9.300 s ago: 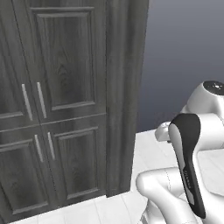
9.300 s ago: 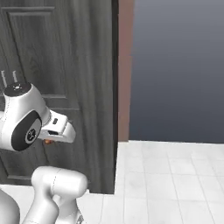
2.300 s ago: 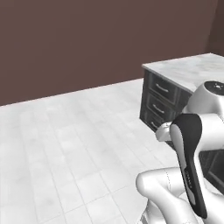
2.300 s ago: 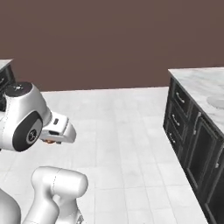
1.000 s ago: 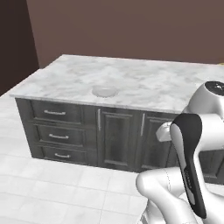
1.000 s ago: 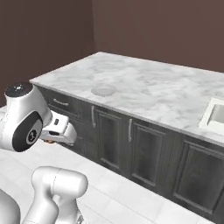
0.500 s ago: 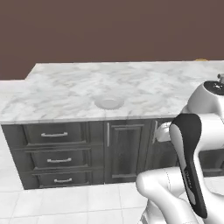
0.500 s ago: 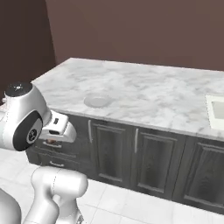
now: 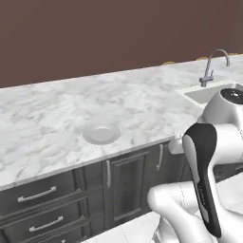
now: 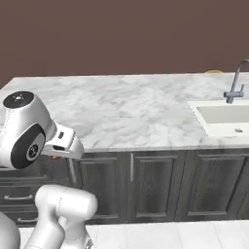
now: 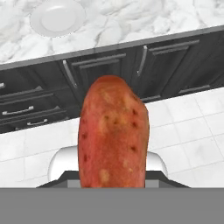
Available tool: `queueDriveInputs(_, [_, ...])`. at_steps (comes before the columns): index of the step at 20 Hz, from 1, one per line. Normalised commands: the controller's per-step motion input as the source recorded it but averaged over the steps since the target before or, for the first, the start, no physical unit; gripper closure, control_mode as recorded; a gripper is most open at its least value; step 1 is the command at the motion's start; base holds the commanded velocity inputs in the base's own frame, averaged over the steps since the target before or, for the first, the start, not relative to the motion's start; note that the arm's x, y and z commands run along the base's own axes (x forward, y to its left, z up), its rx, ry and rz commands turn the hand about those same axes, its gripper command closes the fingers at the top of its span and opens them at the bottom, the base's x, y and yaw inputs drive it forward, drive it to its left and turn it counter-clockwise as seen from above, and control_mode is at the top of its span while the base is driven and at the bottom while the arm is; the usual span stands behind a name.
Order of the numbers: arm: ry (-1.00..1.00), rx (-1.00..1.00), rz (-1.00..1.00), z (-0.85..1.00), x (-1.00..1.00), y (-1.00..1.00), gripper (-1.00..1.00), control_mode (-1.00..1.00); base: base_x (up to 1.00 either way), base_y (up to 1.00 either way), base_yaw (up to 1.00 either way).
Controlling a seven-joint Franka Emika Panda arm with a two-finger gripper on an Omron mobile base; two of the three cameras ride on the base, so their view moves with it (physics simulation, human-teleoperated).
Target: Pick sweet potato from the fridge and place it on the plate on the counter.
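The reddish-orange sweet potato (image 11: 113,135) stands large and upright in the hand view, hiding the fingertips. My gripper (image 10: 57,154) is shut on it, held low in front of the dark cabinets, with a sliver of orange showing under the white hand. The small round white plate (image 9: 101,134) (image 11: 57,16) sits empty near the front edge of the marble counter (image 9: 142,102) (image 10: 136,112), ahead of and above the gripper. The fridge is out of view.
A sink (image 9: 213,92) (image 10: 223,116) with a curved faucet (image 9: 211,66) (image 10: 236,80) is set into the counter to the right. Dark cabinet doors and drawers with silver handles (image 9: 108,173) run below the top. White tiled floor (image 11: 183,131) lies before them.
The base has moved on along the counter, so the whole scene shifted: the plate now lies left of centre and the sink has come into view. The sweet potato stays in the grip.
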Motion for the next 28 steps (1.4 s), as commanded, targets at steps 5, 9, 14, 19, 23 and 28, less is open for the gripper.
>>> queueDriveInputs(5, [0.00, 0.00, 0.00, 0.00, 0.00, 0.00, 1.00, 1.00, 0.64, 0.01, -0.10])
queueDriveInputs(9, [0.00, 0.00, 0.00, 0.00, 0.00, 0.00, 1.00, 1.00, 0.35, 0.15, 0.05])
queueDriveInputs(14, [0.00, 0.00, 0.00, 0.00, 0.00, 0.00, 1.00, 1.00, 0.02, 0.39, 0.22])
queueDriveInputs(19, [0.00, 0.00, 0.00, 0.00, 0.00, 0.00, 1.00, 1.00, 0.17, 0.30, 0.35])
queueDriveInputs(23, [0.00, 0.00, 0.00, 0.00, 0.00, 0.00, 1.00, 1.00, 0.62, 0.25, 0.28])
queueDriveInputs(28, [0.00, 0.00, 0.00, 0.00, 0.00, 0.00, 1.00, 1.00, 0.64, 0.10, 0.24])
